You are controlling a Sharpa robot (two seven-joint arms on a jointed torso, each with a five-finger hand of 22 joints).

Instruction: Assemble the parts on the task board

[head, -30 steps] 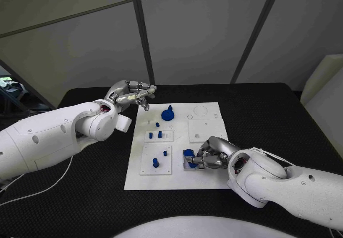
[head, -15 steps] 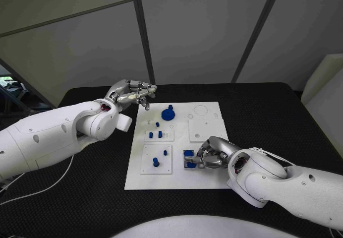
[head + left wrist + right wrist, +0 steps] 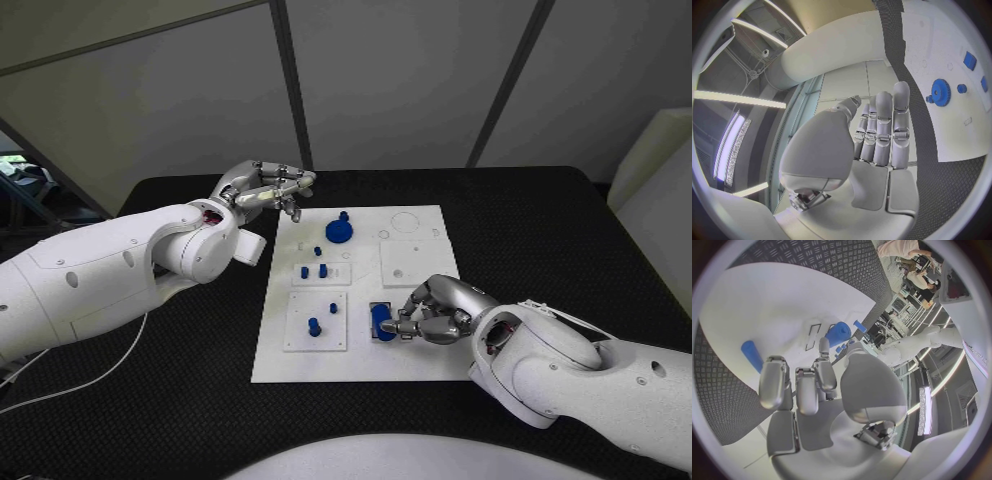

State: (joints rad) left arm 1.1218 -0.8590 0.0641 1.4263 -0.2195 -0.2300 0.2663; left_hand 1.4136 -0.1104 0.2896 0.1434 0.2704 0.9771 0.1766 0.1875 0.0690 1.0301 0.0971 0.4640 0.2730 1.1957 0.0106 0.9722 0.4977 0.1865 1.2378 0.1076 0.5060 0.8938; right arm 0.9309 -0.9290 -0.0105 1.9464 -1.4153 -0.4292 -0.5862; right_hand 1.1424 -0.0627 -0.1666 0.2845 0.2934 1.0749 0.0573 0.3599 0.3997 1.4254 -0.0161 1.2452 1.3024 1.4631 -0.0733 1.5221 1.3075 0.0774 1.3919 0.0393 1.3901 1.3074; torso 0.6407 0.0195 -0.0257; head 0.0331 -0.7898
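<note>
While the left hand [image 3: 268, 190] is hovering with fingers loosely curled and holding nothing beyond the far left corner of the white task board [image 3: 418, 370], the right hand [image 3: 433, 312] is moving at the board's near right part, fingers bent beside a blue oblong part [image 3: 382, 320] without gripping it. A blue gear [image 3: 339, 231] is lying flat far on the board, small blue pegs [image 3: 315, 272] nearer.

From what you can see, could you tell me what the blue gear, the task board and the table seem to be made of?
Round blue toothed gear: probably matte plastic, uniform colour, no glint. Flat white task board: likely smooth plastic or painted panel, faint sheen. Black table: seemingly a textured rubbery mat, given its ribbed pattern.
</note>
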